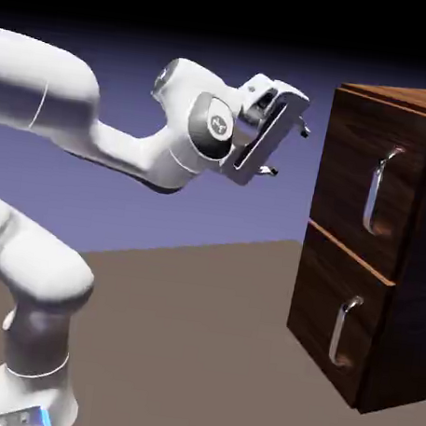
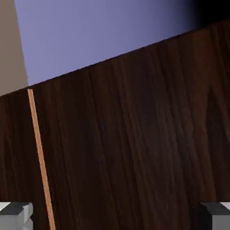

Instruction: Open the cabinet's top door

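Standing at the tabletop's [image 1: 191, 346] far right edge, the dark walnut cabinet [image 1: 407, 269] keeps its top door [image 1: 366, 184] flush, silver handle [image 1: 381, 190] vertical; the end effector [image 1: 288, 149] hangs apart, fingers spread. Hand view: dark woodgrain, orange seam, fingertips [image 2: 15, 214] wide.

Arm [image 1: 67, 133] is all glossy white w/ fat rounded segments, thin seams btwn links. Wrist joint has a dark grey round cap [image 1: 215, 123] w/ a small white logo. Base [image 1: 19, 409] has a lil blue glow strip. Gripper [image 1: 288, 151] is a flat white bar w/ small grey fingertips [image 2: 15, 214].
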{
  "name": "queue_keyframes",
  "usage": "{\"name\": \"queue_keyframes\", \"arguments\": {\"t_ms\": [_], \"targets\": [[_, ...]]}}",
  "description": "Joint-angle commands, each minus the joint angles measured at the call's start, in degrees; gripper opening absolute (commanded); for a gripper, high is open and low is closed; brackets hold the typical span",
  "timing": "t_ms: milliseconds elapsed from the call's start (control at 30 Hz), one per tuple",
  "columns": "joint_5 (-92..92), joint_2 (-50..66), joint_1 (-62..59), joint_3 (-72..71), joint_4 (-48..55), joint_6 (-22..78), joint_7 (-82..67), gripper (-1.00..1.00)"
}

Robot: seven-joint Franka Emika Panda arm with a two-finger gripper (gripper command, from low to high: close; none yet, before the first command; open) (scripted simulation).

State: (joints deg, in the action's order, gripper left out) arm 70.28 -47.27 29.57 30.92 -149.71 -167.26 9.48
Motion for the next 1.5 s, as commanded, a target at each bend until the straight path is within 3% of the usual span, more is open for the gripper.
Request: {"name": "queue_keyframes", "arguments": {"t_ms": [0,1167,1400,1433,1467], "targets": [[2.50,-0.52,1.03,1.10,0.40,0.24,-1.17,0.00],[89.71,-18.65,36.87,39.47,14.41,8.62,-42.09,0.00],[91.83,-17.33,47.04,44.54,22.75,9.52,-42.80,0.00],[91.83,-17.33,47.04,44.54,22.75,9.52,-42.80,-1.00],[91.83,-17.33,47.04,44.54,22.75,9.52,-42.80,-1.00]]}}
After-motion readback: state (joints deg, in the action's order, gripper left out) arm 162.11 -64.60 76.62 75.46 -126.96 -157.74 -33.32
